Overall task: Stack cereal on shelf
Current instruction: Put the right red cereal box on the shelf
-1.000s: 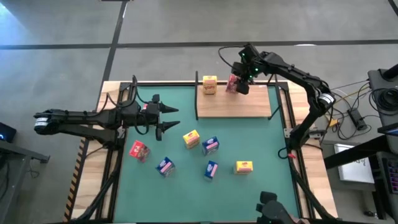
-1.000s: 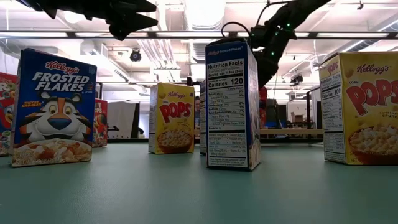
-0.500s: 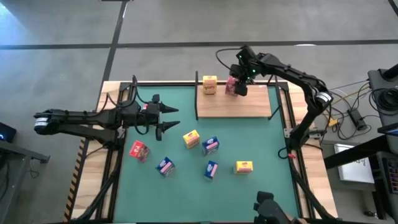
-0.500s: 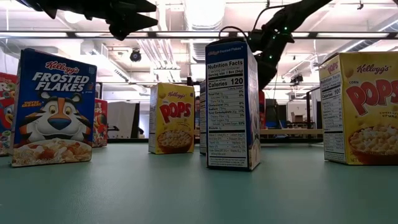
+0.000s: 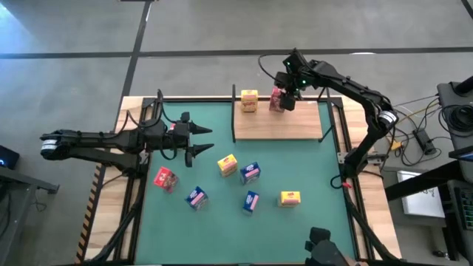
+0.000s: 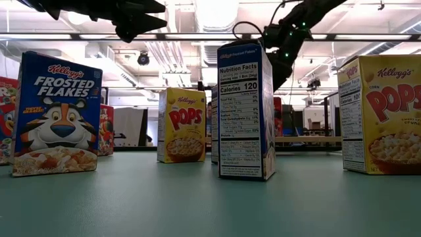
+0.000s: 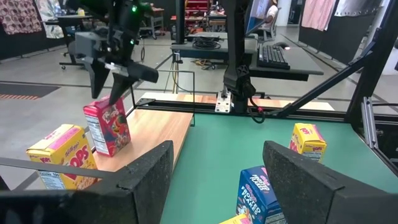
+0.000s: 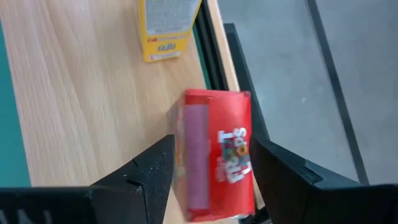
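Your red printed cardboard cereal box [image 5: 276,99] stands on the flat light-wood shelf board with thin black posts [image 5: 295,124], near its back edge and just beside a yellow cereal box [image 5: 249,100]; it leans a little in the left wrist view. The right gripper [image 5: 287,97] straddles its top, jaws parted wider than the box and apparently loose of it, so expect a fingertip to snag and topple it as you lift. The left gripper [image 5: 208,141] waits part open and empty above the green table mat [image 5: 310,177], where six boxes lie unshelved.
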Available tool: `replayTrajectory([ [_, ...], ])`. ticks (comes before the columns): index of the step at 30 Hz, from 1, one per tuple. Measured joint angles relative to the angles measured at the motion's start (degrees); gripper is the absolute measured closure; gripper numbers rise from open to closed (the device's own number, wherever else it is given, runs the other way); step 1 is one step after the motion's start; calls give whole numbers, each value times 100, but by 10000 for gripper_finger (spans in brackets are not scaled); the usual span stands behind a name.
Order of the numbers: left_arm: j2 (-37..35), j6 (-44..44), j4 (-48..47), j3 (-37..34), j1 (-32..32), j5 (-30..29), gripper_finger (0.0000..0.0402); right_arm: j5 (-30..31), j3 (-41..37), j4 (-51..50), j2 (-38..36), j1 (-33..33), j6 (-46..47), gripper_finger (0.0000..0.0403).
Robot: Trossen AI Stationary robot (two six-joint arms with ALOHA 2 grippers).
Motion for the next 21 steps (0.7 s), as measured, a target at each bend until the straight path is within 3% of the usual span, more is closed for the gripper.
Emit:
replayTrajectory([
  [9, 0, 0, -5, 0, 0, 0, 169, -48, 500, -627, -5, 170, 512, 219],
  [17, 0, -2, -31, 0, 1, 3, 169, -48, 314, -1310, -24, 396, 782, 336],
  [21, 0, -2, -51, 0, 1, 10, 169, 343, 99, -1223, -24, 396, 790, 387],
])
